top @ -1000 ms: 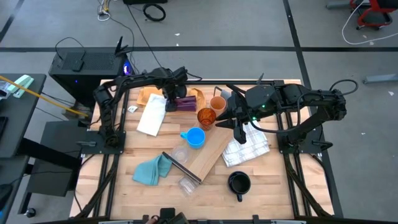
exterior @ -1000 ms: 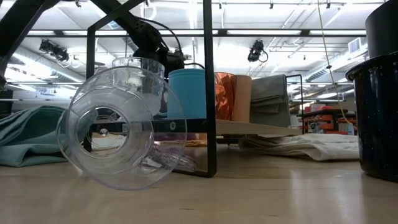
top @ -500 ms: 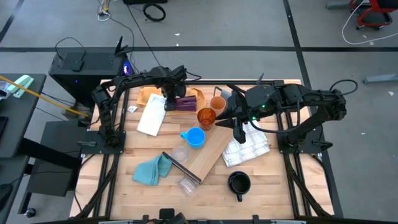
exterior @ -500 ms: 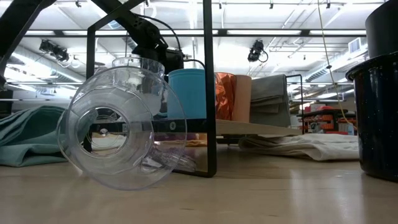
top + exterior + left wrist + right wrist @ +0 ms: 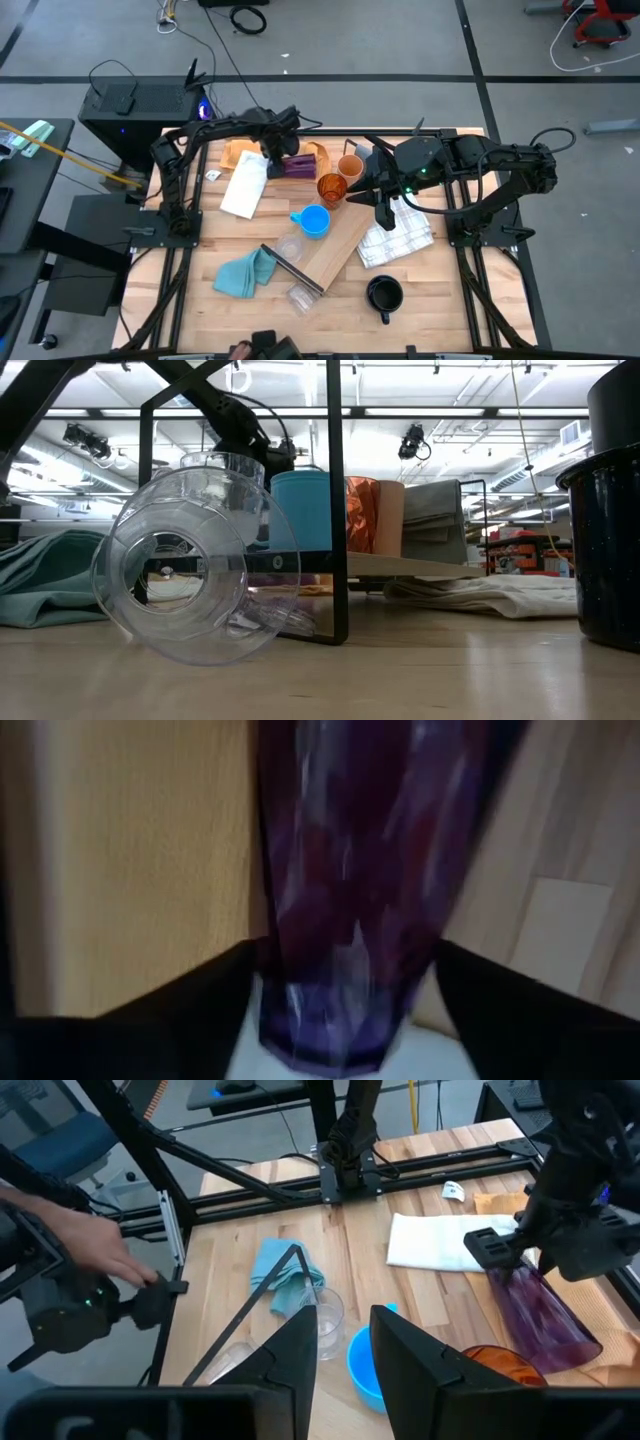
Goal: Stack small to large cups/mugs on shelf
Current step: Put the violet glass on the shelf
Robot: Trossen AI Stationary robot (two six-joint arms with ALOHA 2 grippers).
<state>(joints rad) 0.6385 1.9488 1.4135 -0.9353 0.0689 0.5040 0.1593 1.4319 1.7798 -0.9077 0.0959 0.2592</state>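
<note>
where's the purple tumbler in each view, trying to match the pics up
High view: purple tumbler lies on its side at the table's far edge, at the left gripper.
Low view: partly visible, low behind the clear cup.
Left wrist view: fills the centre, between the fingers.
Right wrist view: at right.
Shared landmark: amber cup beside it.

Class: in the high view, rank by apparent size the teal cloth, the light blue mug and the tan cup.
1. Crumpled teal cloth, largest.
2. Light blue mug.
3. Small tan cup, smallest, though only slightly smaller than the mug.
</note>
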